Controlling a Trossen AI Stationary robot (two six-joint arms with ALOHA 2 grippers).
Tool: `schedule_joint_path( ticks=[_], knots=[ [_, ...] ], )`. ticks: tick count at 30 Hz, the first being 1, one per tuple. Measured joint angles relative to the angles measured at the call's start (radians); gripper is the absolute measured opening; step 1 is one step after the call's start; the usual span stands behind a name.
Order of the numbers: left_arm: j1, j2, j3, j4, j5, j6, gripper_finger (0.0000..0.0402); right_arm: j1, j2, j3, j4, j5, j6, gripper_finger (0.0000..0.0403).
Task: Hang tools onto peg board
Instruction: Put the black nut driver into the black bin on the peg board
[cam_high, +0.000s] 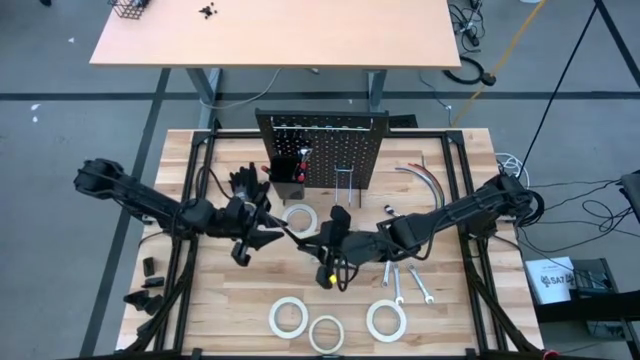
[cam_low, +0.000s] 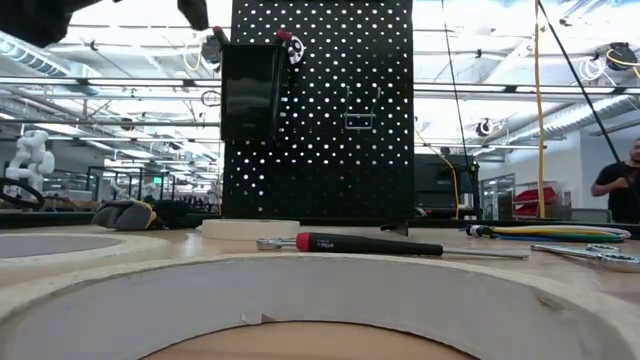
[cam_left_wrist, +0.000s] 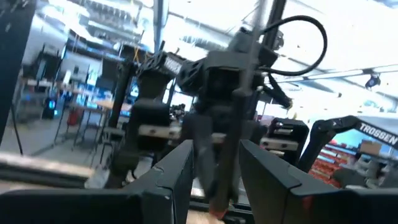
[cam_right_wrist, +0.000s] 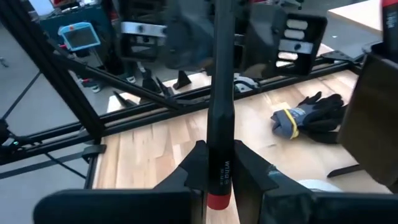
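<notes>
At centre frame in the high view the right gripper (cam_high: 322, 250) is clamped on a screwdriver (cam_right_wrist: 219, 155) between the left gripper's (cam_high: 262, 238) part-open, empty fingers, apparently mid-handover, calling next for carrying it to the peg board (cam_high: 322, 150) at upper centre.

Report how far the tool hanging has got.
Done: a few red-tipped tools sit in the bin on the peg board. In hand: the right gripper is shut on a screwdriver, facing the left gripper. Left: another screwdriver, wrenches and tape rolls lie on the table.
</notes>
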Motion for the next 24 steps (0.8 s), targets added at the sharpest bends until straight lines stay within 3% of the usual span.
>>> schedule_joint_path(
  ticks=[5,24],
  knots=[
    [0.0,0.018,0.027,-0.002,0.028,0.084,0.0129,-0.012,0.0,0.0,-0.003,0.0,-0.023,0.0035],
    [0.044,0.018,0.063,-0.014,0.019,0.057,0.0125,-0.039,0.0,0.0,-0.037,-0.053,-0.019,0.0035]
  ],
)
